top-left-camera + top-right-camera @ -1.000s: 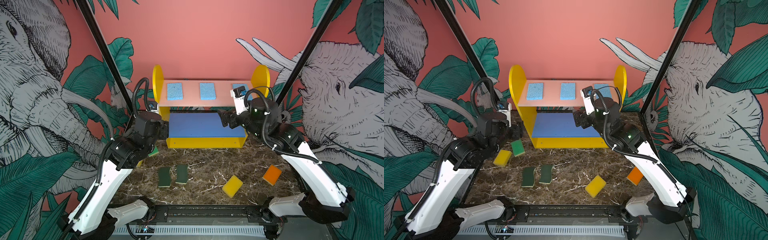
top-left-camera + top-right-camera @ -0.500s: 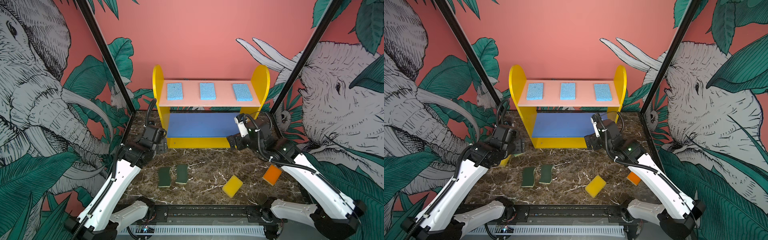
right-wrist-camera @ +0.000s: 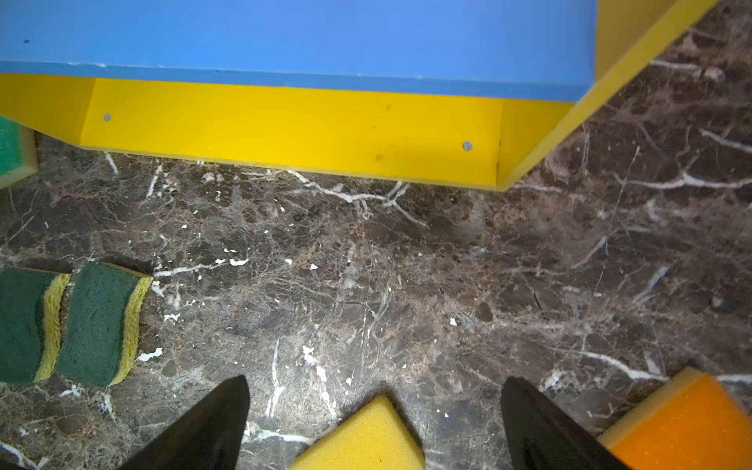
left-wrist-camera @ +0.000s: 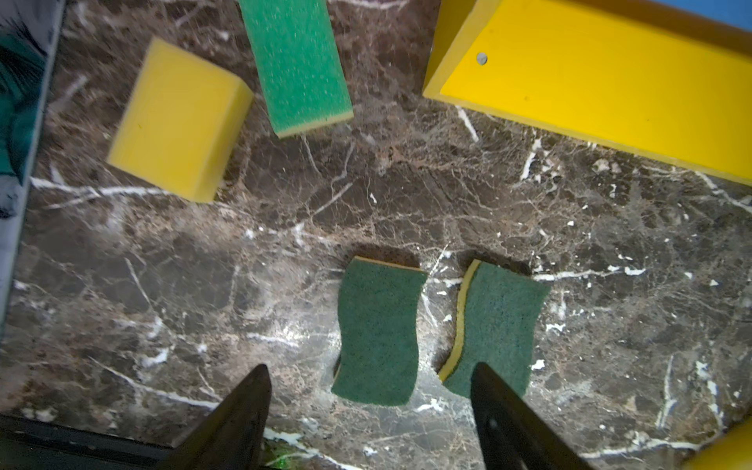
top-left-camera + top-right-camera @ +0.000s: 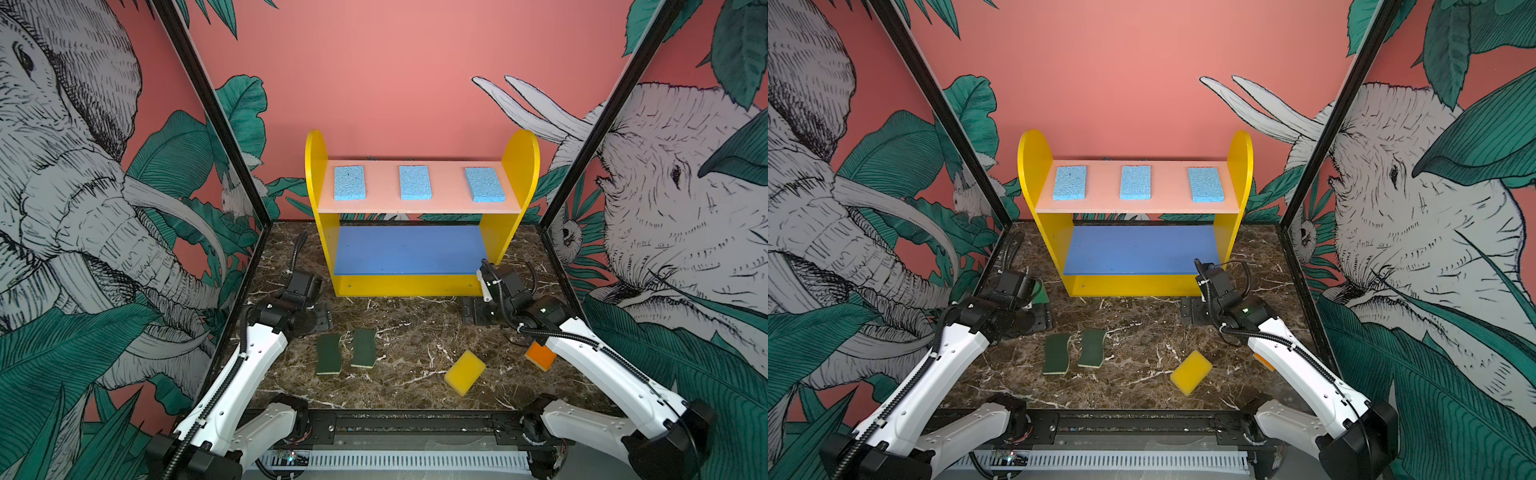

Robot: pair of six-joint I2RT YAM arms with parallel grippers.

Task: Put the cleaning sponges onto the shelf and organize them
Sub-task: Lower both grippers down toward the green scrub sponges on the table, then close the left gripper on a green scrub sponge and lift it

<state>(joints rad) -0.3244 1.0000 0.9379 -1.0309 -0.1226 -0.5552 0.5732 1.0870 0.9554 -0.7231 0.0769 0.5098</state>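
Dark marble tabletop (image 5: 415, 332) bears the yellow-sided shelf (image 5: 322, 232) at twelve o'clock, three light-blue porous sponges (image 5: 414, 182) on its pink top. Both arms crouch low, left gripper (image 4: 368, 366) and right gripper (image 3: 375, 378) spread, empty. Only the left wrist view shows the nine-o'clock yellow foam sponge (image 4: 179, 122).

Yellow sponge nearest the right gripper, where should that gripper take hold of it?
Across its two long sides, straight down from above. The yellow sponge lies flat and skewed on the marble, nothing touching it, so the open right gripper should probably rotate to match.
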